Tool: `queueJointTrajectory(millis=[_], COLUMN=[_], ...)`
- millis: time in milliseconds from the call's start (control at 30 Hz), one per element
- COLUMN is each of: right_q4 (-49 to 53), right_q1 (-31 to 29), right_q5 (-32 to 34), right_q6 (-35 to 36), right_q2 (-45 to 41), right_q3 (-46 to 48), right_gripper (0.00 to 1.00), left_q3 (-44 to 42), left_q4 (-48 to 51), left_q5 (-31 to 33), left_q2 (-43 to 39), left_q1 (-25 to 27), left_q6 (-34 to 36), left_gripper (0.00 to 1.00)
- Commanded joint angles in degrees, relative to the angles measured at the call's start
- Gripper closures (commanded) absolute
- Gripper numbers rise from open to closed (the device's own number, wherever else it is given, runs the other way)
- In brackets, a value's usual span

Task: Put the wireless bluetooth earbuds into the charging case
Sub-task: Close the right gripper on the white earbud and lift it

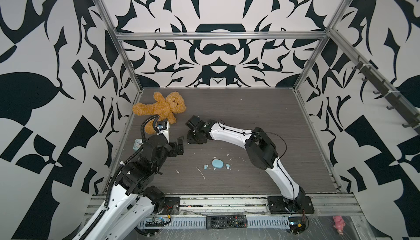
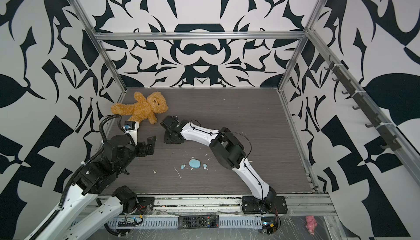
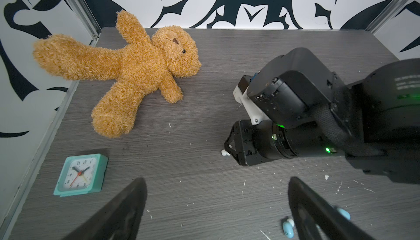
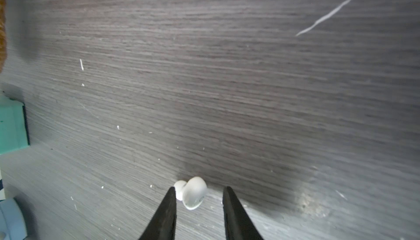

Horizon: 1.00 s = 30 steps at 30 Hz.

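A closed light blue charging case [image 1: 217, 164] lies on the dark table, with a light blue earbud [image 1: 206, 166] to its left and another [image 1: 227, 165] to its right. Further back, my right gripper [image 1: 192, 137] points down at the table. In the right wrist view its open jaws [image 4: 199, 187] straddle a white earbud [image 4: 194, 192]: one finger touches the bud's tip and a gap shows at the other finger. My left gripper [image 3: 217, 179] is wide open and holds nothing. It is well above the table.
A brown teddy bear [image 1: 159, 109] lies at the back left. A teal alarm clock [image 3: 80, 175] stands by the left wall, behind the left arm. A black remote [image 1: 226, 221] and a pink toy [image 1: 338, 224] lie off the table's front edge. White scuffs fleck the table.
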<state>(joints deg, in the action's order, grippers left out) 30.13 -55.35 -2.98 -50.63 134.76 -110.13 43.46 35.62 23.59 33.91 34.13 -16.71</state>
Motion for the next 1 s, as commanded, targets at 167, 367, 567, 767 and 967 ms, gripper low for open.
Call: queueJointTrajectory(millis=[167,367,567,767,967], right_q4=[1.58,1.86,2.42,2.43,0.38], right_q1=[-1.05,-1.23,-1.17,-1.18,-1.16], right_q5=[-0.51,0.00,0.01,-0.34,-0.44], right_q6=[0.44,0.36,1.01,2.32,4.21], right_q2=[0.73,1.18,2.20,2.78,0.20], right_q3=[-3.23,-3.40,-4.63,-5.84,-4.56], right_gripper=[0.69,0.72,0.75,0.77,0.79], left_q3=[-0.84,-0.88,-1.01,-1.08,-1.10], left_q4=[0.01,-0.10,-0.07,-0.17,-0.28], left_q5=[-0.56,-0.70,-0.92,-1.36,-1.71], left_q2=[-0.28,-0.33,-0.31,-0.35,-0.30], left_q1=[-0.20,-0.20,-0.20,-0.20,-0.20], left_q6=[-0.72,-0.65,-0.67,-0.58,-0.51], left_gripper=[0.01,0.01,0.01,0.01,0.01])
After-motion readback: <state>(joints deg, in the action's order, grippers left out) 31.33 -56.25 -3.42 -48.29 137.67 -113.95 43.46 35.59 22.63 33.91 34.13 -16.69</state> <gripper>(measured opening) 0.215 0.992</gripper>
